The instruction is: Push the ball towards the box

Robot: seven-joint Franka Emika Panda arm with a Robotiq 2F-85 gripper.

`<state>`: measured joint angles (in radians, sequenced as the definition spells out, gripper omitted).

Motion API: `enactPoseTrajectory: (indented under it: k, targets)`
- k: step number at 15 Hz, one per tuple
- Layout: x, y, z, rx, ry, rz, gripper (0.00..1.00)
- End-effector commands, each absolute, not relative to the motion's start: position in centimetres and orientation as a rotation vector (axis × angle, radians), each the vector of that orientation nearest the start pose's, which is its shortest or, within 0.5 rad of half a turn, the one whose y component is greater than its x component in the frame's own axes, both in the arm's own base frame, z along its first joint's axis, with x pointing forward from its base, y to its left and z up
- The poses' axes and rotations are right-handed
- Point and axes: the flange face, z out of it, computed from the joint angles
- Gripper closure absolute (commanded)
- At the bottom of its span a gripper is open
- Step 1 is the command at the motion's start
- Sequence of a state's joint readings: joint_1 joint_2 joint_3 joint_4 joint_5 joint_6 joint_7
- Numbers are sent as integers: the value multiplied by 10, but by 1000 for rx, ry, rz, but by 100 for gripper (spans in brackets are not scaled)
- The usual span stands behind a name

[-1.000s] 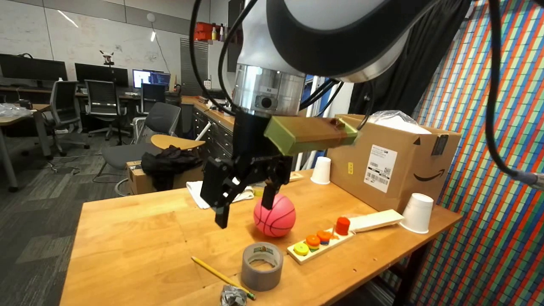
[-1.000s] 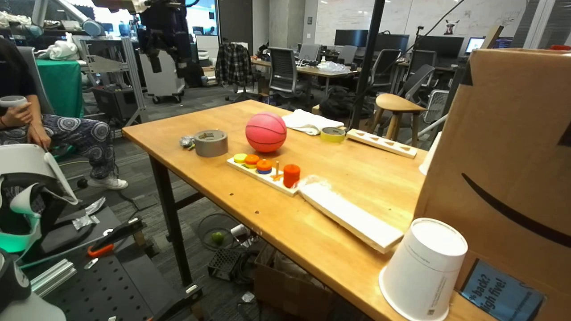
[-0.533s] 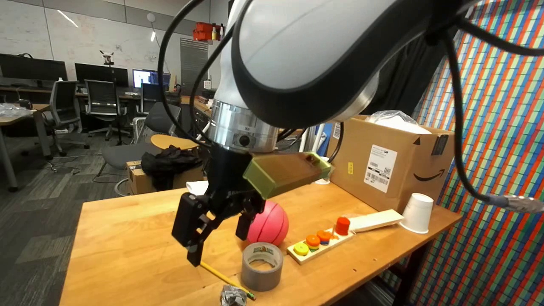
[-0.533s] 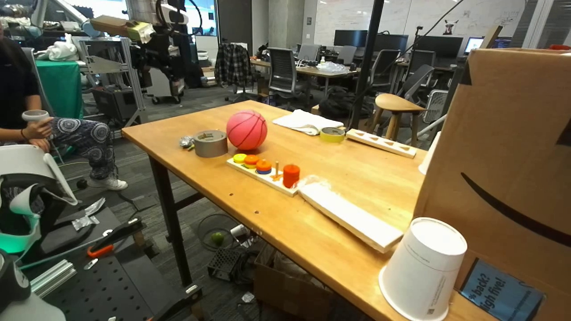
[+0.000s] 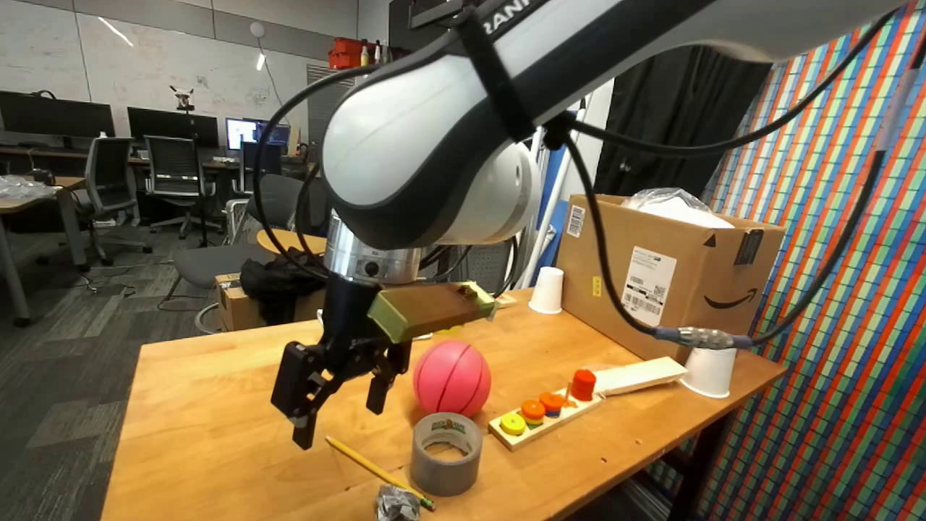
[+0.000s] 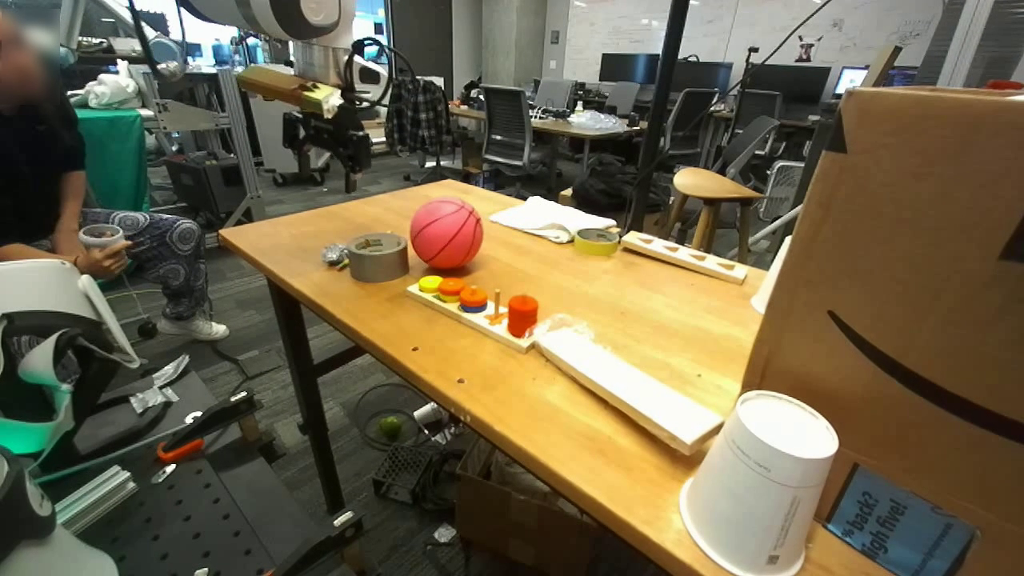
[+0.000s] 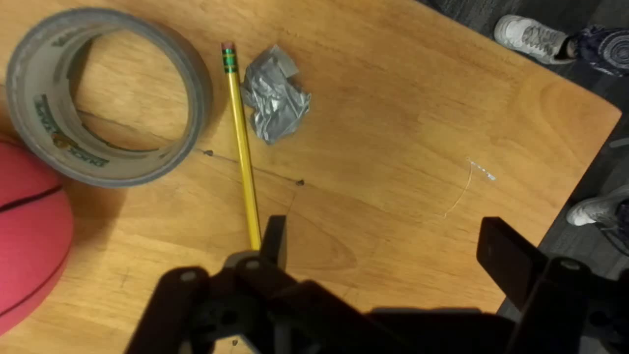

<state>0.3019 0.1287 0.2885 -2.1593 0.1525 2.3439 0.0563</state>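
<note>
The Robotiq gripper, jaws widely parted and empty, hung left of the pink mini basketball in both exterior views; the cardboard shipping box stood right.

In the wrist view, the ball is cut off by the left edge, and the lower end of the pencil is hidden by the jaws. In an exterior view, the box is cropped at right, a white cup is partly covered by it, and a face is blurred. In an exterior view, the crumpled scrap is cut by the bottom edge, and print on the larger label is too small to read.
</note>
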Motion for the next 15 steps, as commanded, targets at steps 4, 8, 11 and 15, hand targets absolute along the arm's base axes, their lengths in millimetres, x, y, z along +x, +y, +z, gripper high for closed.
enactPoseTrajectory:
  k: [4, 8, 11, 15]
  targets:
    - [529, 314, 309, -2835, -590, 81, 0]
    - [547, 283, 275, -2831, -483, 175, 0]
    - [561, 235, 272, -2895, -411, 190, 0]
    - [580, 150, 326, -3144, -449, 90, 0]
